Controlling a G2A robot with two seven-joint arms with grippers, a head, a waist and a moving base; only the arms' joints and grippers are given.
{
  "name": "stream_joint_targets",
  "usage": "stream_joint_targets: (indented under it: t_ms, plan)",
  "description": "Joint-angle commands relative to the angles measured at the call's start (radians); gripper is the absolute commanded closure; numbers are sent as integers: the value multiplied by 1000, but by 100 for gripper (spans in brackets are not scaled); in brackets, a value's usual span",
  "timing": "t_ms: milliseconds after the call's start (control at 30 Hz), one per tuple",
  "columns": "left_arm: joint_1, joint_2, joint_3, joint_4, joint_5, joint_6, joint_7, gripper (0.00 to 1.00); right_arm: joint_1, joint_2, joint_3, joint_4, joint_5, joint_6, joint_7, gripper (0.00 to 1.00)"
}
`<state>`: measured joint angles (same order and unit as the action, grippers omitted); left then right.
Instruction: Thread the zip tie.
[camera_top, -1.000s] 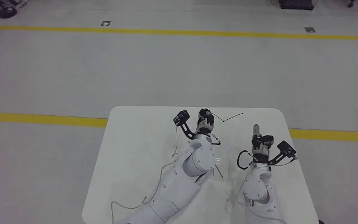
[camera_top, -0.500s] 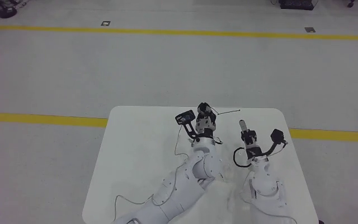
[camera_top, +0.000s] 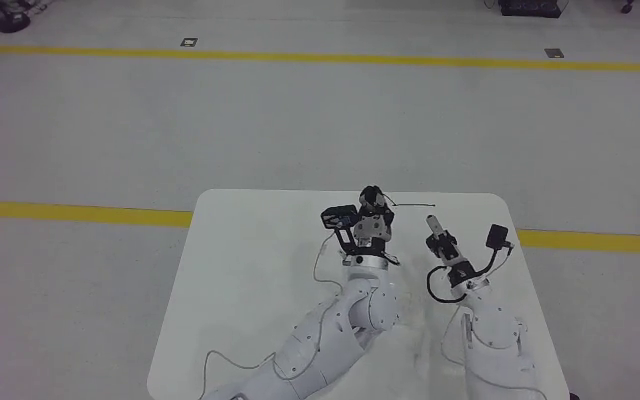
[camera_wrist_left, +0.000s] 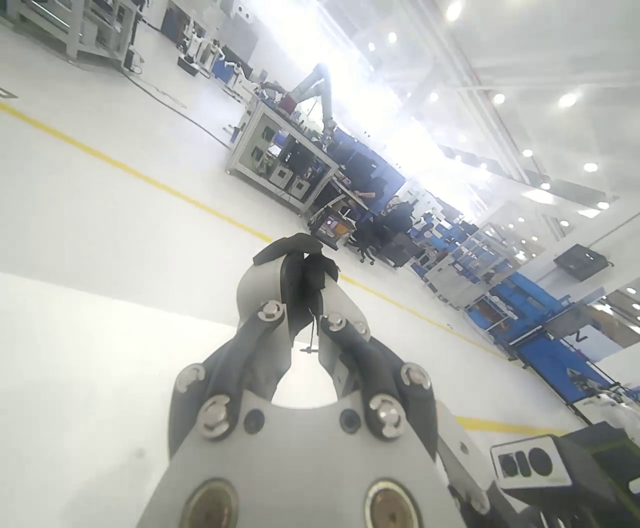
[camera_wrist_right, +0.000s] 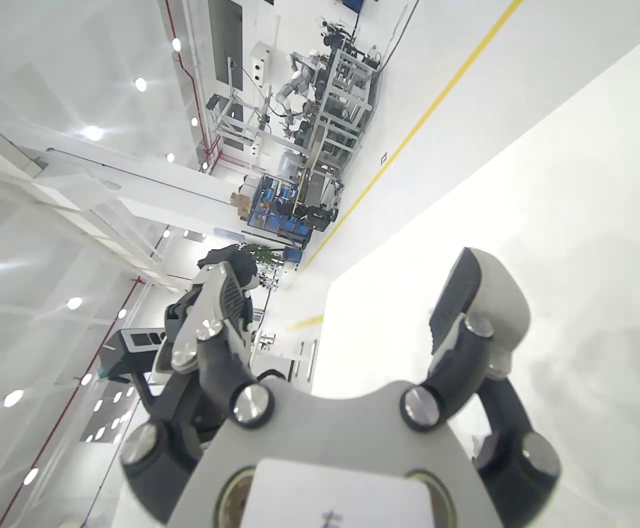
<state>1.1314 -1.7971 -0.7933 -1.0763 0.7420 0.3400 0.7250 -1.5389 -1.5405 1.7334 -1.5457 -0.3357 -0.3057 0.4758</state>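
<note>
**A:** From above, what does the left gripper (camera_top: 373, 193) have?

**B:** It sits over the far edge of the white table (camera_top: 250, 260), near the middle, closed on one end of the zip tie (camera_top: 412, 204). The tie is a thin dark strip that runs out sideways from the gripper, held off the table, towards the other arm.

**A:** And the right gripper (camera_top: 431, 218)?

**B:** It is just beside the left one and points at the same far edge. The free end of the tie stops close by its tip. I cannot tell from this height whether they touch.

**A:** What does the left wrist camera add?

**B:** The left gripper (camera_wrist_left: 305, 260) has its dark pads pressed together with almost no gap. The zip tie (camera_wrist_left: 312, 335) is pinched between them. A short piece shows below the pads as a fine black line in the space between the finger links. The table (camera_wrist_left: 100, 325) lies pale underneath.

**A:** And the right wrist camera?

**B:** The right gripper (camera_wrist_right: 345, 280) is spread wide. Its two fingers stand well apart, with the ribbed pads facing each other and nothing between them. They hold nothing and touch nothing. The corner of the table (camera_wrist_right: 500, 200) lies beyond them.
</note>
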Motion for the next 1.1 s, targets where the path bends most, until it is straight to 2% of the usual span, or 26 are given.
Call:
stream_joint_targets:
  t_ms: [0,33,67,167,300,400,500,1067]
  plan:
    - [-2,3,0,0,2,-5,-14,100,8,3,2,4,23,17,2,58]
    - [-1,5,2,1,13,0,-23,100,12,4,0,6,33,24,7,69]
    - [-2,6,3,5,29,0,-25,100,16,6,-2,8,42,33,11,75]
    - [-8,1,-6,34,65,0,-28,100,27,11,-15,10,55,44,29,87]
    - [-22,-10,-2,60,81,0,-44,100,39,15,-40,11,51,56,22,83]
    - [-32,-15,9,73,81,0,-53,100,53,18,-57,22,56,72,9,72]
    - [-38,-18,16,81,76,0,-52,100,63,21,-74,33,58,80,-2,69]
    - [-32,-13,17,73,75,0,-44,100,70,44,-97,56,67,89,-55,74]
